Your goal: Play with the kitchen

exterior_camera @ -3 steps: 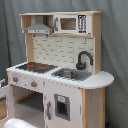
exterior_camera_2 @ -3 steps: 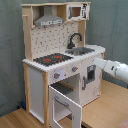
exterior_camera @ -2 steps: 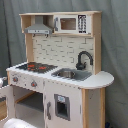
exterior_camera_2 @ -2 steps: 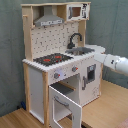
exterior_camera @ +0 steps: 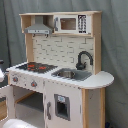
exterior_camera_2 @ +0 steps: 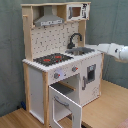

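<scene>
Arm (exterior_camera_2: 114,50) now nearer kitchen (exterior_camera_2: 60,75) sink side.

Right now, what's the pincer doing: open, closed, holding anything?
Pincer: cannot be told. In the second exterior view only the white arm shows, reaching toward the kitchen by the sink; its tip is not distinguishable.

Two opposite front-corner views, both on the kitchen (exterior_camera: 60,75) (exterior_camera_2: 60,65)
</scene>
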You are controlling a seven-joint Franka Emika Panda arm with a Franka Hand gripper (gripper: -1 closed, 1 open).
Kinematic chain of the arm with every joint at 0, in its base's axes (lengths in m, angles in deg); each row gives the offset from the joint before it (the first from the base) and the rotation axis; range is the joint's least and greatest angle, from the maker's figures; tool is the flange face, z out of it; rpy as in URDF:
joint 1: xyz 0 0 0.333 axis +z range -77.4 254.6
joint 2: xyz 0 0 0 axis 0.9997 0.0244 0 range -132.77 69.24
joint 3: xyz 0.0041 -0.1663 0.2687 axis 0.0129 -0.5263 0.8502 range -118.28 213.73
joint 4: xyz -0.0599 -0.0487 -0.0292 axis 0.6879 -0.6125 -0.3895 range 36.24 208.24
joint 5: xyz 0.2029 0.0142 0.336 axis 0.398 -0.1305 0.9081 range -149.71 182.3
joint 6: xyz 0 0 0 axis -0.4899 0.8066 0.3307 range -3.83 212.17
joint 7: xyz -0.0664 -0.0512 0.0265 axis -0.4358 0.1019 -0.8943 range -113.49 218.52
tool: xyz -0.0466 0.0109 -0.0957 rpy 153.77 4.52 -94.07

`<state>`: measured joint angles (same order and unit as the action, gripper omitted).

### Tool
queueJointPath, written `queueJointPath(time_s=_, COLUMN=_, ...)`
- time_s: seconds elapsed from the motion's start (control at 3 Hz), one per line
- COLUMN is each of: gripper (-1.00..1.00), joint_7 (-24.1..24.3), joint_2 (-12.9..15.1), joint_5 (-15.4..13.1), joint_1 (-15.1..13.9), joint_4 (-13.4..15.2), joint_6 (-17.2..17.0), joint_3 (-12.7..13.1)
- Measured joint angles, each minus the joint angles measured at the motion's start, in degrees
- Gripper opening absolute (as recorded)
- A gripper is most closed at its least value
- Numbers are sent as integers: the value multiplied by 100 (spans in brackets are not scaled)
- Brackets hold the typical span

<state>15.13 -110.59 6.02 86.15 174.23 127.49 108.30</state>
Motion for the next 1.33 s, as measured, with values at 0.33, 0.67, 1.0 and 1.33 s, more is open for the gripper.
queueJointPath(time_s=0.33, gripper=100, joint_7=-317, joint_2=0, joint_5=77, joint_1=180, joint_4=-6, joint_6=-291, joint_3=-374)
queueJointPath(time_s=0.67, gripper=100, joint_7=-619, joint_2=10, joint_5=160, joint_1=409, joint_4=-3, joint_6=-646, joint_3=-696)
queueJointPath(time_s=1.0, gripper=100, joint_7=-715, joint_2=11, joint_5=401, joint_1=512, joint_4=33, joint_6=-1156, joint_3=-964)
queueJointPath(time_s=1.33, gripper=100, joint_7=-704, joint_2=12, joint_5=635, joint_1=437, joint_4=302, joint_6=-1454, joint_3=-1312)
